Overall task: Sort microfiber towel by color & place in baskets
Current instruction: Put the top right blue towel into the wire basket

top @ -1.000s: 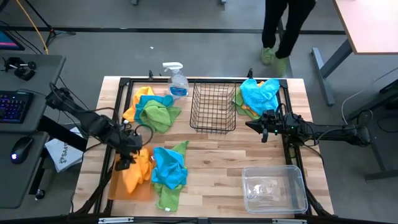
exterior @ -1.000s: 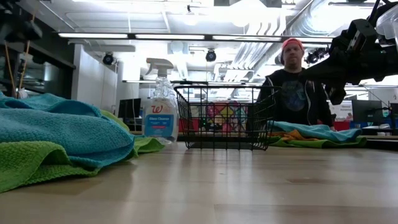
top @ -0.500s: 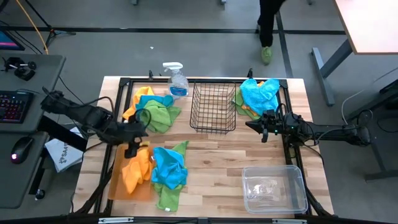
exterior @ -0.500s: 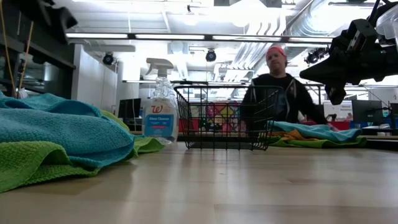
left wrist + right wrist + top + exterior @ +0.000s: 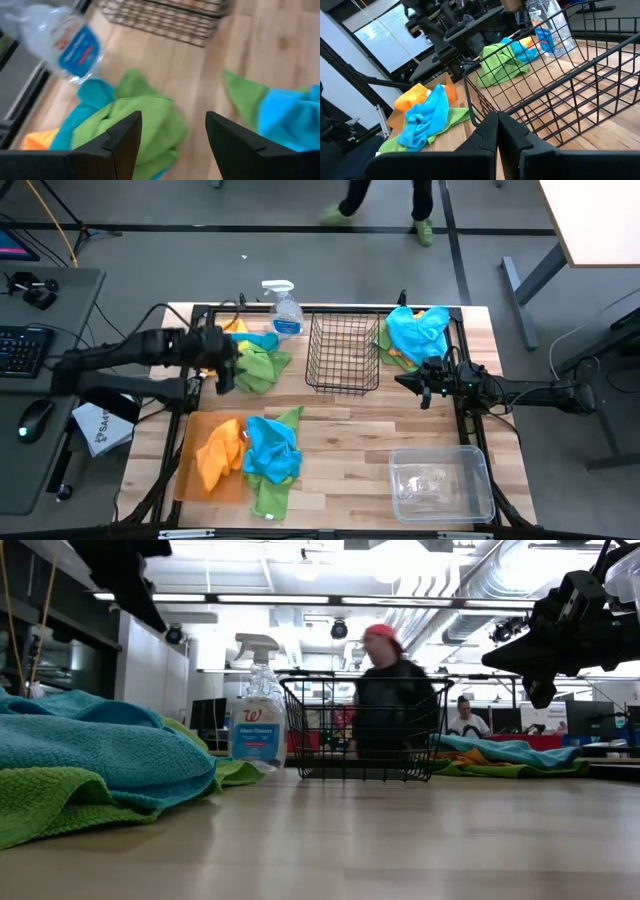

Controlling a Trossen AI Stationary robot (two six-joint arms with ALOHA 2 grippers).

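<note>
My left gripper [image 5: 221, 372] [image 5: 172, 120] is open and hovers above the far-left heap, over its lime green towel [image 5: 258, 367] [image 5: 145, 120]; a blue towel [image 5: 87, 102] and an orange one [image 5: 222, 332] lie with it. An orange towel [image 5: 215, 455] lies on the flat orange-brown tray [image 5: 186, 480]. Beside it a blue towel [image 5: 272, 448] lies on a green one [image 5: 270, 498]. A third heap, blue on top [image 5: 418, 330], lies at the far right. My right gripper [image 5: 402, 383] [image 5: 496, 117] is shut, in the air right of the black wire basket [image 5: 342, 352].
A clear spray bottle [image 5: 284, 308] stands at the far edge between the left heap and the wire basket. The clear plastic tub [image 5: 440, 483] sits at the near right corner. Bare wood lies in the table's middle. A person [image 5: 392, 705] walks beyond the far edge.
My left gripper has risen from the orange towel on the tray and travelled toward the far edge, ending above the far-left heap. The orange towel stays on the tray. My right arm has kept still. The person behind the table has walked to the left.
</note>
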